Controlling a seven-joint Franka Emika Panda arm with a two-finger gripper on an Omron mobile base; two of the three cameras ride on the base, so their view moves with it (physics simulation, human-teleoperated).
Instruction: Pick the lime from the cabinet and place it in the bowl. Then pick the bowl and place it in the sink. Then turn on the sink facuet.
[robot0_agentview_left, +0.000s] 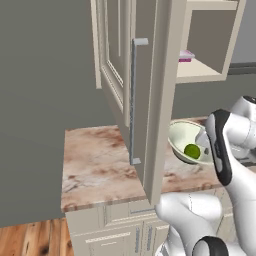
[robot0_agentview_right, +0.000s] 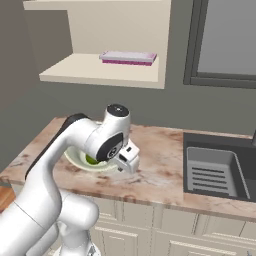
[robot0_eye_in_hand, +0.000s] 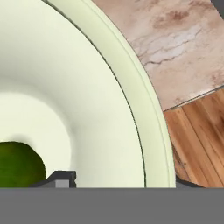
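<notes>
White glossy rounded arm segments, black joint bands, black round cap; boxy white end effector (robot0_agentview_right: 127, 159).

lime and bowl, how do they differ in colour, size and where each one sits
The lime is bright green; the bowl is pale greenish-white. The lime is much smaller than the bowl. The lime lies inside the bowl, while the bowl rests on the marbled counter. Both are round.

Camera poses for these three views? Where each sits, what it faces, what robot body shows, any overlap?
Left base view: behind-left of the arm, facing the open cabinet door; white arm lower right.
Right base view: behind-right, facing counter and sink; arm lower left.
Hand view: on the end effector, looking into the bowl.
Shared: bowl with lime inside.
</notes>
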